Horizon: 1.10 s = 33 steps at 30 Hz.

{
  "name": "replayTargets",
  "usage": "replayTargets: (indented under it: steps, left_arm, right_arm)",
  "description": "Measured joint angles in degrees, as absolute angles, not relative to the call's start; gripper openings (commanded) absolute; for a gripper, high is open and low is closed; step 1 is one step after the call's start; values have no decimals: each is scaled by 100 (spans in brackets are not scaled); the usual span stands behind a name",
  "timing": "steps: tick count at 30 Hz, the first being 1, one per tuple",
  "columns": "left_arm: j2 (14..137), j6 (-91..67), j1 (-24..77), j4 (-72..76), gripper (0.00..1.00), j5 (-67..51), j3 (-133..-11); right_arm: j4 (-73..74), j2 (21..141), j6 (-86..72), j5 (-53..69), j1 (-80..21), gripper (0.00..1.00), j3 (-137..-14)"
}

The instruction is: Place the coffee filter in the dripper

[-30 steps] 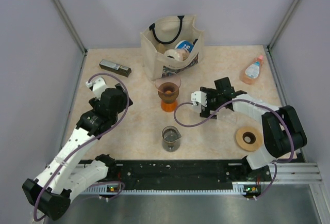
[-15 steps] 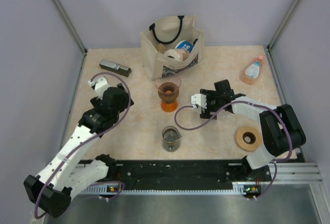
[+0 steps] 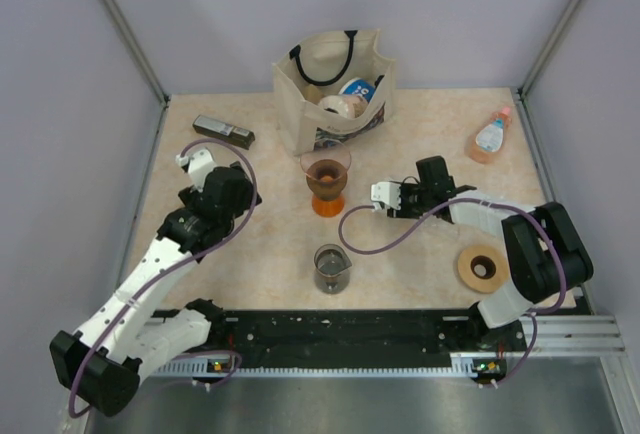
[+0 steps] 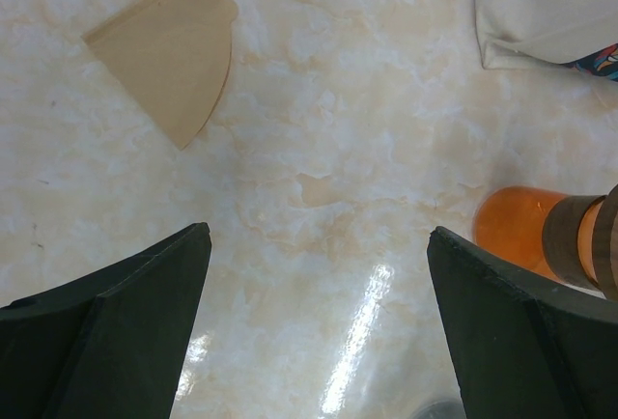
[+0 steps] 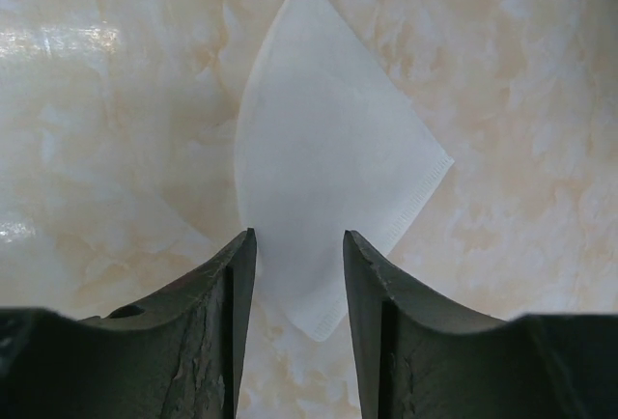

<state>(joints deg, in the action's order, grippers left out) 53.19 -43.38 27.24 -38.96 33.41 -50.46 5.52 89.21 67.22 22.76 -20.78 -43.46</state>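
the cloth tote bag (image 3: 335, 89) at the back of the desk (image 3: 260, 244) stands open. inside it are a white roll (image 3: 338, 105) and a blue-and-white packet (image 3: 358, 88), whose writing is too small to read. in front of the bag the dripper (image 3: 326, 176) sits upright on an orange base (image 3: 326, 204); what its cone holds cannot be made out from above. nearer the arms stands a glass beaker (image 3: 331, 267), dark toward the bottom, though whether that is liquid or shadow is unclear.

the coffee filter (image 5: 328, 168) lies flat on the desk to the right of the dripper, apart from it and not in it. the right pincer (image 5: 299, 237) is right over it, its fingers (image 5: 208, 322) partly apart, with the lower part of the filter in the gap between them. the paper looks flat and unbuckled, and whether the fingers touch it cannot be told. both of its side edges run out of sight behind the fingers, and in the top view the pincer hides the filter altogether.

the left pincer (image 4: 319, 234) stands wide apart over bare desk left of the dripper, with nothing between its fingers. in its wrist view a tan fan-shaped paper (image 4: 169, 47) lies flat ahead, while the bag's corner and the orange base are cut off at the right edge.

a tan ring (image 3: 481, 267) lies near the right arm's base. a pink bottle (image 3: 490, 136) lies at the back right, its label unreadable, and a dark flat bar (image 3: 223, 131) lies at the back left.
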Motion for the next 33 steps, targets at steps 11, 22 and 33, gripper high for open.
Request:
replayTargets:
  steps: [11,22,33]
  left_arm:
    - [5389,-4335,2724,-3898,99,3326,-5046]
    - [5395,-4333,2724,-3900,99,3326,-5059]
    - [5502,-4331,2724,-3905,99,3328,-5092]
  right_arm:
    - [427,8921,6689,2283,-2078,38,-4346]
    - [274,8991,6912,2248,-2086,41,-4163]
    - [-248,9135,6908,2196,-2099,24,-4084]
